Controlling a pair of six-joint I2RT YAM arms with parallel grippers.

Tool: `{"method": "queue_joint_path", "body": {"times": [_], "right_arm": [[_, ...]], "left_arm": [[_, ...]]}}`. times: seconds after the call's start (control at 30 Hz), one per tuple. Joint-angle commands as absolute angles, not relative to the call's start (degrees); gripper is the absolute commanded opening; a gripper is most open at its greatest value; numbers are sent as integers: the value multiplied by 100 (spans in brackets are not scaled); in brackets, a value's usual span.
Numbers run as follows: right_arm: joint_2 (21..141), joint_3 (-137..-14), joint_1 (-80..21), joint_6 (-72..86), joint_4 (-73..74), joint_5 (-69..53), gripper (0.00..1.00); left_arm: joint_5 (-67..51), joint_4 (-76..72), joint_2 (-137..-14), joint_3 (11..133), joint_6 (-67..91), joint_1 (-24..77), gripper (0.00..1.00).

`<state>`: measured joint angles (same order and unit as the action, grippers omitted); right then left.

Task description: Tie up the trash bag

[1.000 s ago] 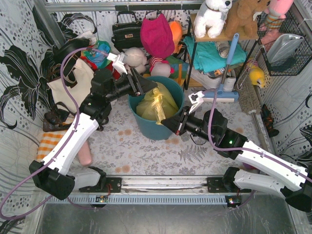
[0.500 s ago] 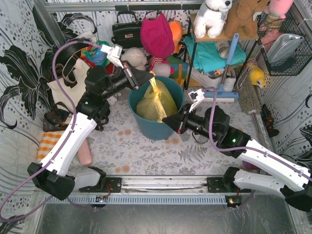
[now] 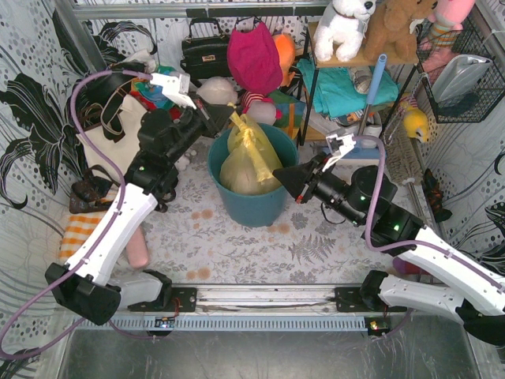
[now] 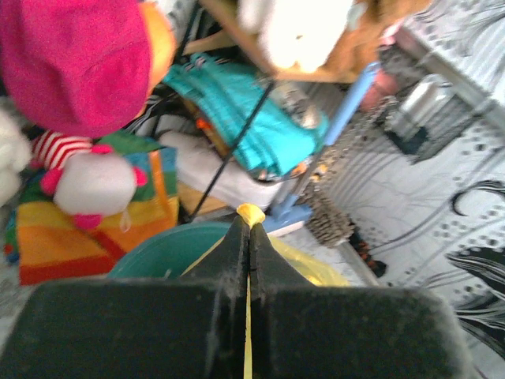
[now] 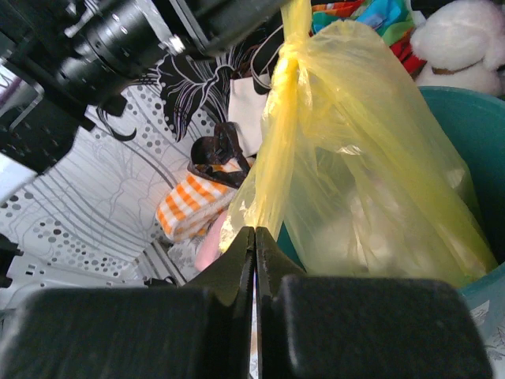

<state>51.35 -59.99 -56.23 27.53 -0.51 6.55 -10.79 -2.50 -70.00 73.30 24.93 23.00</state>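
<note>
Figure: enclosed table [image 3: 237, 246] with patterned walls [image 3: 31, 103].
White walls printed with black flowers surround the leaf-patterned table; a rear shelf [image 3: 369, 61] holds soft toys [image 3: 345, 24]; a wire basket [image 3: 467, 99] hangs at right.

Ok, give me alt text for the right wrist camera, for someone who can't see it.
A yellow trash bag, its top gathered into a twisted strand, rises from a teal bin at right. In the foreground the right claw is shut on a strip of the bag.
</note>
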Motion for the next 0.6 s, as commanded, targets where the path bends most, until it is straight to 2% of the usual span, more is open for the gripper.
{"method": "queue_joint_path", "body": {"times": [0.0,0.13,0.3,0.33,0.43,0.5,0.57], "right_arm": [[5003,-5272,-5638,2872,-347,788,0],[4854,-5193,-5639,2895,-238,950,0],[5152,-6040,-5638,1900,64,749,0],[5248,-6208,-5637,1661,177,689,7],[5402,-6259,-5637,929,121,735,49],[5370,-5876,-5639,296,-415,863,64],[5245,-5308,-5641,-349,-1213,746,71]], "left_arm": [[-361,-624,-7274,6849,2137,2226,0],[-179,-183,-7748,7095,2038,2120,0],[-732,-392,-7733,7402,2079,2073,0],[-790,-317,-7756,7512,2101,2074,0],[-1120,-64,-7889,7779,2152,2073,0],[-1380,67,-7992,7908,2261,2072,0],[-1671,246,-8105,8025,2334,2074,0]]}}
